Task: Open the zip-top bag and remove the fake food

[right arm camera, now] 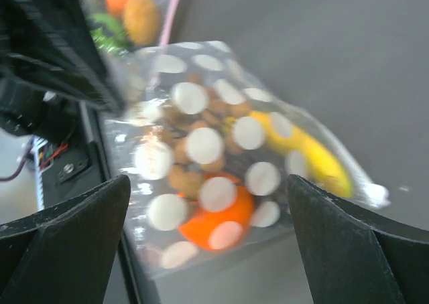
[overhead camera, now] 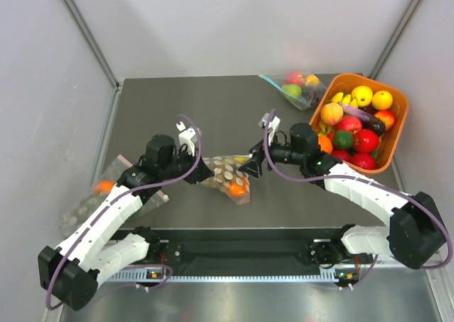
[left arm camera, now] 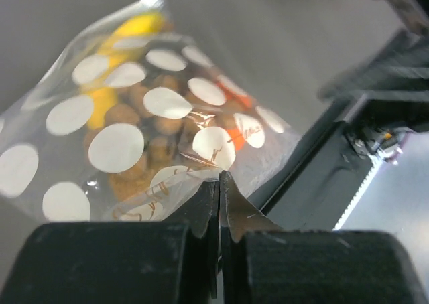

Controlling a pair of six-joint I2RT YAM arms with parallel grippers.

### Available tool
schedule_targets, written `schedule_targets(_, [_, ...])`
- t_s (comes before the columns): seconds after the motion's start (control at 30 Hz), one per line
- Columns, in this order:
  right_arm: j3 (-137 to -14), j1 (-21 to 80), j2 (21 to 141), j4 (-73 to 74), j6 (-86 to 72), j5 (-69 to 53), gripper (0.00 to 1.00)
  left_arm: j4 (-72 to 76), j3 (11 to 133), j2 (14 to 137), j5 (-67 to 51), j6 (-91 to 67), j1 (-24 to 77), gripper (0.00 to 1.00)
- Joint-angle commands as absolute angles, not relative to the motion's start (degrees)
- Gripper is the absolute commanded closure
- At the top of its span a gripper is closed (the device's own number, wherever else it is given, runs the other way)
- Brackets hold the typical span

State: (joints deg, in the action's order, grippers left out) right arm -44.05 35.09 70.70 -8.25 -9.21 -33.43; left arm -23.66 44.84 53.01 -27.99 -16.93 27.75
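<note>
From above, the zip-top bag (overhead camera: 228,173) lies mid-worktop (overhead camera: 213,116) towards the near edge, between two robot arms. The left tool (overhead camera: 204,171) has clamped the bag's left end. The right tool (overhead camera: 254,167) gapes just right of it, holding nothing. An orange basket (overhead camera: 401,127) heaped with toy fruit sits far right, with a plain clear bag (overhead camera: 294,88) of fruit beside it. Another clear bag (overhead camera: 99,191) lies at the left edge.

At the left wrist, the jaws are pressed together on a fold of dotted film. A banana (left arm camera: 127,43) and brown berries (left arm camera: 147,143) show through it. The film looks thin, limp and slippery, so a flat edge should hold better than the bulging middle.

At the right wrist, the blurred view shows the tool's fingers (right arm camera: 67,244) spread wide around the bag. The fake food (right arm camera: 214,223) is inside: orange ball, berries and banana. Whether the zip is parted cannot be told.
</note>
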Motion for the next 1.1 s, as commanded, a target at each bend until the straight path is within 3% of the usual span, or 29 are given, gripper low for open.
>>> schedule_targets(0.0, [-44.56, 39.37, 71.45, -15.29, -8.96, -33.60, 0.00, -24.34, 42.98, 53.35, -19.29, -21.08, 27.86, 1.00])
schedule_targets(0.17, [-42.10, 40.25, 75.23, -19.43, -10.90, -23.59, 0.00, -31.11, 45.52, 58.52, 4.82, -25.48, 27.86, 1.00])
schedule_targets(0.53, [-47.02, 38.59, 85.51, -13.45, -10.81, -8.53, 0.01, -32.43, 45.09, 63.19, 11.42, -25.67, 27.77, 1.00])
schedule_targets(0.83, [-44.21, 35.78, 88.07, -15.38, -12.74, -10.28, 0.06, -31.73, 45.35, 65.39, 13.01, -24.79, 27.69, 1.00])
schedule_targets(1.07, [-38.67, 34.63, 85.87, -15.83, -11.43, -15.55, 0.17, -31.55, 48.51, 67.85, 15.47, -23.73, 27.77, 1.00])
